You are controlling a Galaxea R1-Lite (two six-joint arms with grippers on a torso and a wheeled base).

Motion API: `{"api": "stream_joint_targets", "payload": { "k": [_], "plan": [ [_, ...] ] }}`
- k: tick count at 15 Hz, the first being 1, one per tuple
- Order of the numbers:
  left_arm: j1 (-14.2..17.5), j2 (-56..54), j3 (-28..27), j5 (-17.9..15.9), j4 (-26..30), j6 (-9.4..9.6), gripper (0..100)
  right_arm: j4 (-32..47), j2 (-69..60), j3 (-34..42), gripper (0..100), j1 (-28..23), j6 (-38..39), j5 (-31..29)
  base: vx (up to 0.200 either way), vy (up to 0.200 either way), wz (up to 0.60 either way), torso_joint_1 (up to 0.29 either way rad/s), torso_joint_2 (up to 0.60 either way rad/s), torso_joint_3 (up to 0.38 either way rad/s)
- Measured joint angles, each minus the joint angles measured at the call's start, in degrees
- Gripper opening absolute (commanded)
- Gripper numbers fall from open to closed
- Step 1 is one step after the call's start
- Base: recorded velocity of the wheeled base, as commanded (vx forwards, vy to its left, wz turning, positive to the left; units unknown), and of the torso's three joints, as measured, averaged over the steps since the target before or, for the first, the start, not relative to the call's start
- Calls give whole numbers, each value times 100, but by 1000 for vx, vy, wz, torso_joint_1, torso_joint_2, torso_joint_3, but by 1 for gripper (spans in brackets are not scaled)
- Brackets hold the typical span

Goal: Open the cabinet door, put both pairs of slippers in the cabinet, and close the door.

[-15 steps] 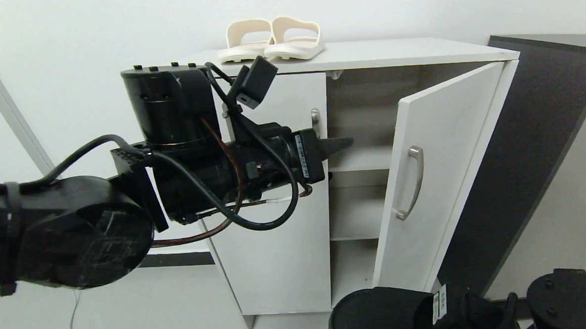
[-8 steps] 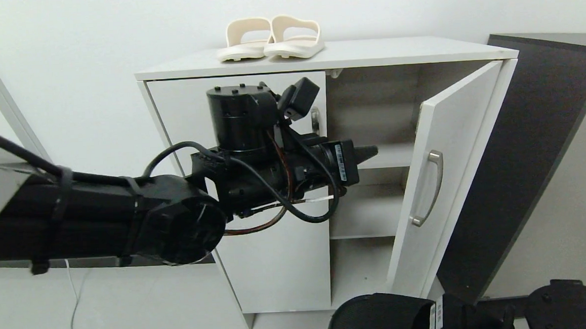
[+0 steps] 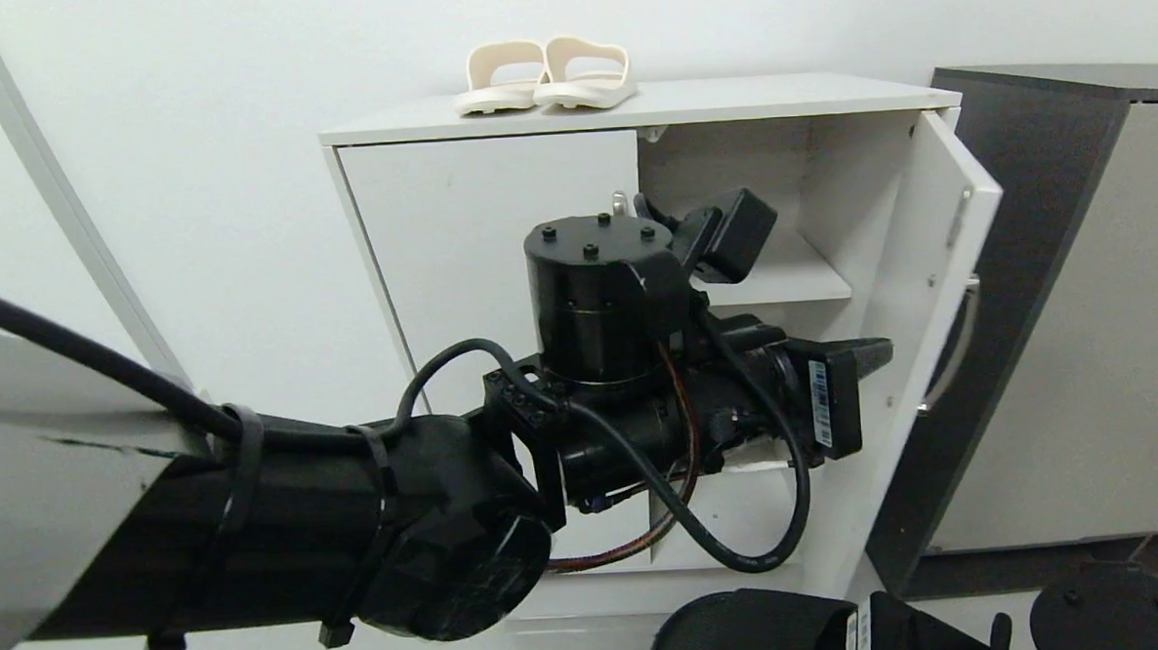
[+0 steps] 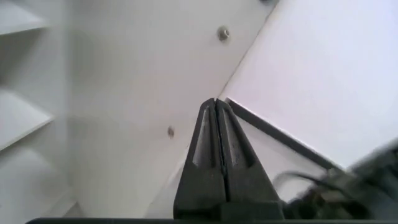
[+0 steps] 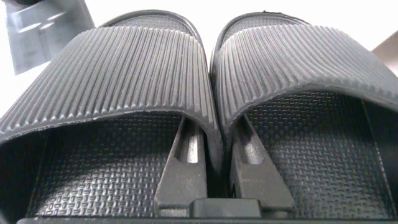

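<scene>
The white cabinet (image 3: pixel 498 270) has its right door (image 3: pixel 929 280) swung wide open, showing bare shelves (image 3: pixel 782 282). My left gripper (image 3: pixel 878 353) is shut with nothing in it, its tip against the inner face of that door (image 4: pixel 143 74); the wrist view shows the left gripper (image 4: pixel 216 109) with both fingers pressed together. A cream pair of slippers (image 3: pixel 548 72) rests on the cabinet top. A black ribbed pair of slippers (image 3: pixel 749 630) is low in front of the cabinet. My right gripper (image 5: pixel 214 134) is shut on the black pair (image 5: pixel 149 68), pinching the two inner side walls together.
A dark grey cabinet (image 3: pixel 1057 294) stands right beside the open door, close behind its handle (image 3: pixel 961 347). The left door (image 3: pixel 459 272) is closed. A white wall lies behind and to the left.
My left arm has swept to the right and pushed the right door from half open to wide open. The head camera has also shifted. The black slippers remain held low.
</scene>
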Motion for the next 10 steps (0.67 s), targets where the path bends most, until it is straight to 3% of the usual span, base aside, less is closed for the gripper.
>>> {"api": "stream_joint_targets", "payload": {
  "k": [2,5,7,8,10],
  "plan": [
    [-10,4,45,20,-23,0,0,-16,2,6,0,17,-2,9,0,0,0,0,0,0],
    [276,-57,89,460,-26,-13,0,-20,30,-9,0,-13,22,4,0,0,0,0,0,0],
    [467,-250,238,563,-17,-17,0,-9,73,-77,0,-96,30,-40,0,0,0,0,0,0],
    [555,-433,397,569,10,-13,0,-11,171,-199,0,-204,60,-267,0,0,0,0,0,0],
    [772,-995,839,578,18,-2,0,-17,525,-692,0,-416,475,-1318,0,0,0,0,0,0]
  ]
}}
